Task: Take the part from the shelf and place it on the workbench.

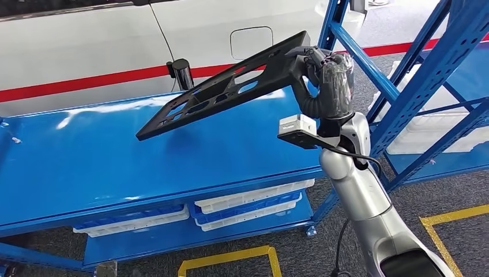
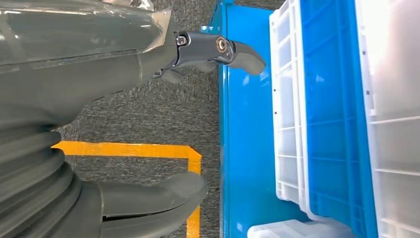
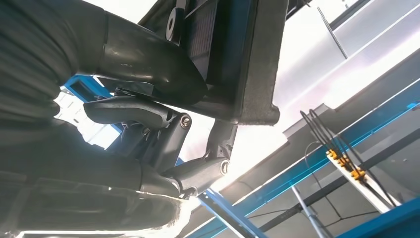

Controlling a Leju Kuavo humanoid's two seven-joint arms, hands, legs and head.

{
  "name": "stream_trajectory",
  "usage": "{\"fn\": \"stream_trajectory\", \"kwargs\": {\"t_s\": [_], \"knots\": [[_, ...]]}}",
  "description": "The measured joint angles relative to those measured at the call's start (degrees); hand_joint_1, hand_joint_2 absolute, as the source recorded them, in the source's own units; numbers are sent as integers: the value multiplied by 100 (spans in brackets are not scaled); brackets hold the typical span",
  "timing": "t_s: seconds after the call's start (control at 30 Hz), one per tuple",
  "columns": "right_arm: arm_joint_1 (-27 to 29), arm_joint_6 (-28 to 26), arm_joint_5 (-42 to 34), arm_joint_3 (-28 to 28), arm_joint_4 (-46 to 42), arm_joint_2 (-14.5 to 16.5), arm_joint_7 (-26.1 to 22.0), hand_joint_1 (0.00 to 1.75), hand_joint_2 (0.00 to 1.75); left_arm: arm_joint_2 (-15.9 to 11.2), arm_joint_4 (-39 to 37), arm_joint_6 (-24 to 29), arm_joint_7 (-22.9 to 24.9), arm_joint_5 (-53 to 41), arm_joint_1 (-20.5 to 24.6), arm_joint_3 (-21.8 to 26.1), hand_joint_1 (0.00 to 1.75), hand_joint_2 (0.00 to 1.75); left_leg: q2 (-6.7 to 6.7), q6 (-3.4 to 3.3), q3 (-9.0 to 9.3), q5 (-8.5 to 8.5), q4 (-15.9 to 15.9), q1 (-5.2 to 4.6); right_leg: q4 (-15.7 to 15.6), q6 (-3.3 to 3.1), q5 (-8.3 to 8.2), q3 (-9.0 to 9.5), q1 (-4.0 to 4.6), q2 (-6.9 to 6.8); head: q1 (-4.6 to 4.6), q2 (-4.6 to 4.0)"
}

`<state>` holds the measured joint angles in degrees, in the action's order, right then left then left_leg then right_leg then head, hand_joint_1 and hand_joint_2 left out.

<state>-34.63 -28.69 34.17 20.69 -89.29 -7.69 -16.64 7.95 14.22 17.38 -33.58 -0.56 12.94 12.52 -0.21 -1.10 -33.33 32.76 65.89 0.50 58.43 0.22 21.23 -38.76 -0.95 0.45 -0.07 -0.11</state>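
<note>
From the head view I see my right hand [image 1: 323,69] raised at about one o'clock, its fingers wrapped around one end of the part [image 1: 225,86], a flat black frame with cut-out openings. The part slopes down from the hand toward the left and hangs in the air over the blue workbench [image 1: 104,161]; its low end is near the glossy top, but I cannot tell whether it touches. A small black cylinder [image 1: 182,72] stands at the far edge of the workbench, around twelve o'clock. Under the top, white and blue trays [image 1: 248,205] sit on a lower level at six o'clock. A blue shelf rack [image 1: 415,69] rises at three o'clock, with pale trays on its levels. Yellow floor tape [image 1: 230,257] runs along the grey carpet at six o'clock, and a white car body with a red stripe [image 1: 75,83] fills the background.

In the left wrist view my left hand [image 2: 148,114] holds nothing; the thick thumb [image 2: 158,196] and a dark finger [image 2: 223,49] are spread well apart over grey carpet, beside a blue-and-white tray [image 2: 322,124] and the yellow tape.

In the right wrist view I see the thumb [image 3: 148,64] pressed on one face of the dark part [image 3: 247,64] and the fingers [image 3: 203,168] curled around its edge from the other side, so the hand is clamped on it. Blue beams [image 3: 317,163] cross behind.
</note>
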Motion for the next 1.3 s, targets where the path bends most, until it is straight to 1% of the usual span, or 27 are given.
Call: {"fn": "stream_trajectory", "kwargs": {"t_s": [0.07, 0.1, 0.2, 0.27, 0.33, 0.37, 0.4, 0.43, 0.47, 0.5, 0.57, 0.6, 0.67, 0.7, 0.73, 0.77, 0.83, 0.9, 0.93, 0.97, 1.0, 1.07, 1.13, 1.17, 1.23, 1.27, 1.3], "knots": [[-21, 15, 25, 9, -1, 42, 15, 175, 175, -3, 23, 10, 6, 8, 22, 2, 0, 175, 5, -63, 357, -174, -609, -38, -2, 40, -61, -23, 20, 3, 4, 0], [-35, 23, 30, 15, -1, 64, 20, 175, 175, -3, 33, 13, 9, 12, 30, 3, 0, 175, 7, -80, 417, -203, -734, -63, -6, 73, -91, -27, 21, 0, 5, 0], [-65, 41, 42, 32, 0, 118, 35, 175, 175, 2, 47, 12, 15, 43, 33, 8, 0, 175, 17, -141, 355, -353, -809, -100, -45, 187, -174, -48, 7, -16, 5, 0], [-83, 44, 52, 31, 0, 128, 48, 175, 175, 5, 55, 7, 19, 52, 37, 10, 0, 175, 38, -205, 284, -518, -872, -77, 157, 176, 56, -161, 17, -24, 17, 0], [-86, 45, 67, 29, 0, 138, 60, 175, 175, 7, 61, -2, 28, 51, 36, 13, 0, 175, 52, -243, 155, -645, -881, -70, 789, 117, 548, -353, 12, -30, 30, 0], [-78, 45, 76, 29, 0, 144, 65, 175, 175, 9, 62, -5, 35, 50, 34, 13, 0, 175, 56, -245, 77, -701, -875, -71, 1162, 118, 744, -429, 7, -30, 31, 0], [-66, 45, 89, 30, 0, 151, 71, 175, 175, 10, 62, -7, 41, 50, 30, 14, 0, 175, 60, -243, -6, -757, -869, -71, 1439, 148, 851, -448, 2, -30, 32, 0], [-52, 45, 101, 30, 0, 156, 74, 175, 175, 11, 62, -7, 45, 50, 28, 14, 0, 175, 63, -235, -83, -808, -861, -71, 1546, 199, 866, -381, -1, -31, 32, 0], [-41, 45, 112, 30, 0, 163, 76, 175, 175, 11, 62, -3, 47, 50, 26, 15, 0, 175, 65, -222, -151, -851, -850, -70, 1417, 257, 801, -203, -3, -32, 32, 0], [-33, 45, 125, 30, -1, 173, 77, 175, 175, 10, 62, 4, 47, 51, 25, 17, 0, 175, 66, -203, -214, -886, -826, -68, 1068, 304, 722, 85, -8, -37, 32, 0], [-25, 46, 138, 28, -5, 202, 74, 175, 175, 7, 67, 30, 47, 60, 24, 27, 0, 175, 69, -145, -321, -946, -776, -79, 304, 301, 706, 644, 16, -40, 28, 0], [-24, 47, 137, 26, -10, 219, 71, 175, 175, 3, 69, 45, 46, 66, 24, 38, 0, 175, 71, -113, -356, -979, -755, -88, 60, 270, 731, 790, 31, -40, 28, 0], [-21, 52, 123, 22, -18, 259, 66, 175, 175, -3, 73, 63, 41, 87, 14, 75, 0, 175, 73, -57, -388, -1051, -745, -95, -34, 179, 719, 791, 55, -35, 25, 0], [-28, 56, 117, 21, -17, 278, 66, 175, 175, -15, 73, 65, 37, 98, 9, 96, 0, 175, 67, -34, -406, -1053, -730, -86, -45, 134, 685, 769, 28, -42, 29, 0], [-38, 61, 113, 22, -16, 304, 65, 175, 175, -25, 73, 66, 33, 108, 2, 115, 0, 175, 54, -1, -443, -971, -667, -74, -53, 74, 639, 744, 8, -48, 22, 0], [-51, 66, 110, 24, -16, 333, 64, 175, 175, -35, 73, 66, 27, 114, -1, 130, 0, 175, 40, 38, -510, -793, -509, -57, -63, 16, 590, 704, -18, -55, 14, 0], [-73, 79, 104, 25, -13, 379, 63, 175, 175, -46, 73, 67, 16, 118, -5, 150, 0, 175, 19, 113, -677, -309, -17, -23, -64, -55, 501, 609, -25, -62, -3, 0], [-77, 89, 100, 24, -3, 403, 61, 175, 175, -49, 73, 69, 11, 121, -8, 163, 0, 175, 18, 165, -821, 27, 547, 7, -60, -62, 417, 502, -23, -64, -6, 0], [-76, 92, 99, 25, 3, 407, 60, 175, 175, -50, 73, 70, 9, 121, -11, 169, 0, 175, 19, 184, -837, 63, 737, 19, -58, -54, 369, 439, -23, -64, -7, 0], [-75, 96, 98, 25, 9, 410, 59, 175, 175, -51, 73, 71, 8, 122, -12, 175, 0, 175, 19, 198, -795, 19, 829, 34, -55, -38, 317, 370, -24, -64, -8, 0], [-73, 98, 97, 24, 14, 410, 56, 175, 175, -54, 73, 72, 6, 123, -13, 180, 0, 175, 20, 204, -663, -113, 745, 49, -53, -21, 264, 303, -27, -63, -8, 0], [-75, 100, 92, 22, 17, 411, 47, 175, 175, -59, 79, 73, 0, 124, -8, 184, 0, 175, 14, 192, -161, -349, 121, 67, -49, 33, 173, 203, -30, -58, -9, 0], [-84, 100, 84, 15, 17, 413, 38, 175, 175, -59, 95, 75, -5, 124, 0, 184, 0, 175, -2, 154, 299, -342, -545, 52, -49, 103, 92, 143, -13, -58, -4, 0], [-89, 100, 79, 11, 17, 418, 35, 175, 175, -59, 103, 77, -5, 124, 2, 185, 0, 175, -11, 122, 398, -300, -722, 32, -55, 142, 48, 129, -4, -63, 1, 0], [-94, 100, 71, -2, 18, 427, 27, 175, 175, -55, 108, 80, -5, 126, -2, 187, 0, 175, -11, 19, 368, -342, -821, -7, -87, 240, -53, 108, 8, -68, 13, 0], [-93, 100, 65, -12, 20, 429, 25, 175, 175, -51, 108, 80, -5, 128, -4, 187, 0, 175, 5, -43, 334, -407, -843, -14, -70, 267, -40, 74, 6, -66, 10, 0], [-93, 100, 60, -26, 21, 429, 23, 175, 175, -49, 108, 80, -5, 130, -3, 189, 0, 175, 20, -112, 283, -482, -867, -15, 28, 262, 62, 7, 10, -61, 15, 0]]}}
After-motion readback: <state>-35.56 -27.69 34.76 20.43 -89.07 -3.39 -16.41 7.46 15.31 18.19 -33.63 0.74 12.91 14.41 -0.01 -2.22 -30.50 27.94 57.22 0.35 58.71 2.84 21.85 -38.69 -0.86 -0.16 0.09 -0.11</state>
